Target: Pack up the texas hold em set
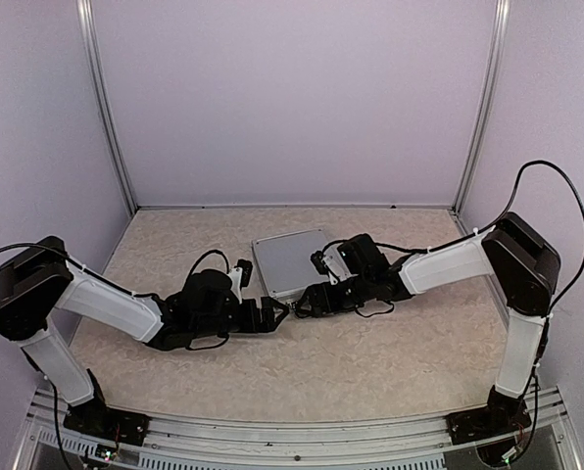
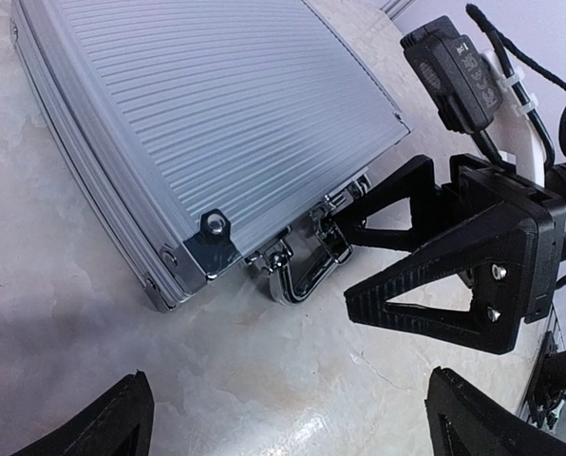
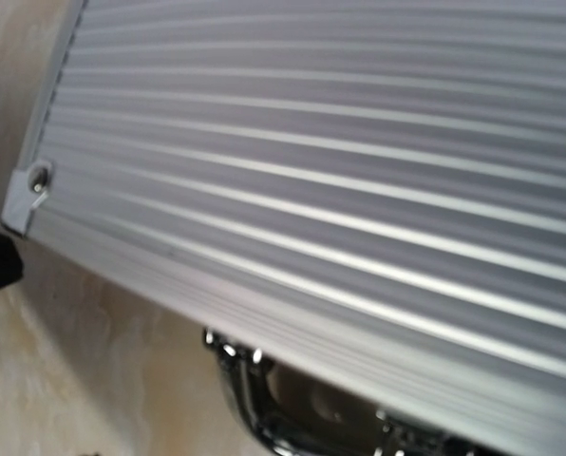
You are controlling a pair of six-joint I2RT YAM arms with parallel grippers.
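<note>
Ribbed case (image 2: 216, 104) lies shut and flat on the table (image 2: 74, 361); rigid, slick, probably weighty; best taken by its metal handle (image 2: 302, 271); my left claw (image 2: 288, 408) gapes empty, my right claw (image 2: 348, 266) spread beside that handle.

Left fingers (image 1: 272, 313) and right fingers (image 1: 307, 302) nearly meet at the closed case (image 1: 290, 259).

Ribbed silver aluminium case (image 2: 216, 114), fine parallel grooves, pale grey-blue sheen; curved chrome metal handle (image 2: 300, 283), mirror-bright; beige stone-mottled tabletop (image 2: 65, 313); plain lilac walls (image 1: 292, 98).

case (image 2: 207, 123) contents hidden, handle (image 3: 247, 404) cut off
</note>
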